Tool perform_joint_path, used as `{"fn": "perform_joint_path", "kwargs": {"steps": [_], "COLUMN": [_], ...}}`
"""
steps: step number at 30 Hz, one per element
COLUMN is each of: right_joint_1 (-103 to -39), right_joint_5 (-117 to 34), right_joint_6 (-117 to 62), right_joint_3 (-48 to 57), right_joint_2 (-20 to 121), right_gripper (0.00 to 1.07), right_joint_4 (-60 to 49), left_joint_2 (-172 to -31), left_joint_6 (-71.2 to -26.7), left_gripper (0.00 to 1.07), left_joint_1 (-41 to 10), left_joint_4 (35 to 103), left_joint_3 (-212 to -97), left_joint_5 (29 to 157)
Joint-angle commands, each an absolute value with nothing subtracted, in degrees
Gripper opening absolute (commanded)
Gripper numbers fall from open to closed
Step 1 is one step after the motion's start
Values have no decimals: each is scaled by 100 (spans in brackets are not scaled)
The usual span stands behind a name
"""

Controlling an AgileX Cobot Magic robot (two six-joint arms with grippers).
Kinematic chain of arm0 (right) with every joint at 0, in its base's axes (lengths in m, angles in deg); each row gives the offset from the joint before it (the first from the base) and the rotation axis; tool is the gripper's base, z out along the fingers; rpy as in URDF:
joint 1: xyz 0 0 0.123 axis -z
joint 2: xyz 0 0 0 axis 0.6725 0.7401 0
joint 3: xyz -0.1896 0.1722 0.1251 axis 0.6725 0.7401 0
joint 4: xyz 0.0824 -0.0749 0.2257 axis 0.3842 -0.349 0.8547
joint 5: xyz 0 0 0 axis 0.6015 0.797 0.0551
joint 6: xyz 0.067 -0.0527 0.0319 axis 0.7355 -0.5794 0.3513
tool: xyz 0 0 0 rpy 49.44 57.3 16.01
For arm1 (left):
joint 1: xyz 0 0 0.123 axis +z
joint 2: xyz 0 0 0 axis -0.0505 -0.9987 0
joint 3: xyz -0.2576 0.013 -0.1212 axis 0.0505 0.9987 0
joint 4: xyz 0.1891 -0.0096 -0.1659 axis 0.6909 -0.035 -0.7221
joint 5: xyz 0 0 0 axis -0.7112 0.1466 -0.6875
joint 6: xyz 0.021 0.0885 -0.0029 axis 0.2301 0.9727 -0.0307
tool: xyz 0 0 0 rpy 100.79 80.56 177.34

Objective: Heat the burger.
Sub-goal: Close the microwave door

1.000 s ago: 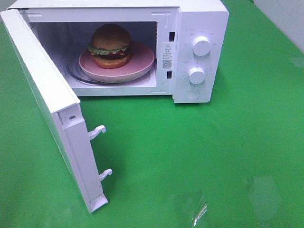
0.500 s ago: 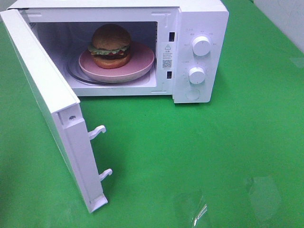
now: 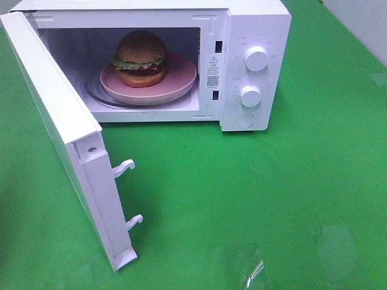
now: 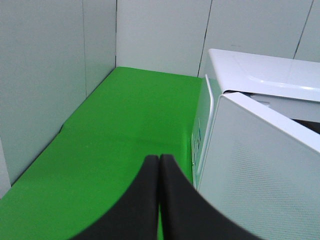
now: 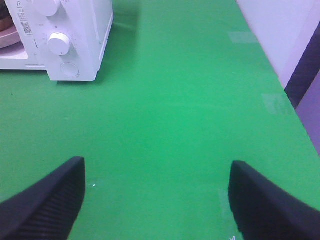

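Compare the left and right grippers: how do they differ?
The left gripper is shut, fingers touching; the right gripper is wide open. The left gripper sits close beside the microwave door; the right gripper is over the green table, with the knobs farther off. Both are black and hold nothing.

One microwave [image 3: 254,36], one burger [image 3: 141,57] on one pink plate [image 3: 178,81] inside the microwave, two knobs [image 3: 256,58] [image 3: 250,95] and one round button [image 3: 245,119] on its front, two hooks [image 3: 124,168] [image 3: 134,221] on its one open door [image 3: 54,115]
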State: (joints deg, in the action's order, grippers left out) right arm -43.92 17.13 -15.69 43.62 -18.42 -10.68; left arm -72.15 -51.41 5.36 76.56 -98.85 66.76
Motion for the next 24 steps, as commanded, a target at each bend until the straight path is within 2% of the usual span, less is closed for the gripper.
{"fn": "perform_joint_path", "kwargs": {"steps": [1,2,3,4,6,7,8,9,10,16,24], "right_joint_1": [-4357,-4357,-4357,-4357,-4357,-4357,-4357,-4357,-4357,-4357,-4357], "right_joint_5": [1667,1667,1667,1667,1667,1667,1667,1667,1667,1667,1667], "right_joint_6": [-1518,-1518,-1518,-1518,-1518,-1518,-1518,-1518,-1518,-1518,-1518], "right_joint_3": [4373,4373,4373,4373,4373,4373,4373,4373,4373,4373,4373], "right_joint_2": [-2002,-2002,-2002,-2002,-2002,-2002,-2002,-2002,-2002,-2002,-2002], "right_gripper": [76,76,76,76,76,76,76,76,76,76,76], "right_joint_4": [-1062,-1062,-1062,-1062,-1062,-1062,-1062,-1062,-1062,-1062,-1062], "left_joint_2": [-7777,-7777,-8034,-8034,-8665,-8665,-8940,-8940,-9203,-9782,-10802], "left_joint_6": [-5485,-5485,-5760,-5760,-6528,-6528,-6906,-6906,-7170,-7536,-7542], "left_gripper": [0,0,0,0,0,0,0,0,0,0,0], "left_joint_1": [513,513,513,513,513,513,513,513,513,513,513], "left_joint_4": [8028,8028,8429,8429,9592,9592,10159,10159,10549,11082,11380], "left_joint_3": [-9771,-9771,-9771,-9771,-9771,-9771,-9771,-9771,-9771,-9771,-9811], "left_joint_5": [5873,5873,5713,5713,5146,5146,4796,4796,4435,3742,2739]}}
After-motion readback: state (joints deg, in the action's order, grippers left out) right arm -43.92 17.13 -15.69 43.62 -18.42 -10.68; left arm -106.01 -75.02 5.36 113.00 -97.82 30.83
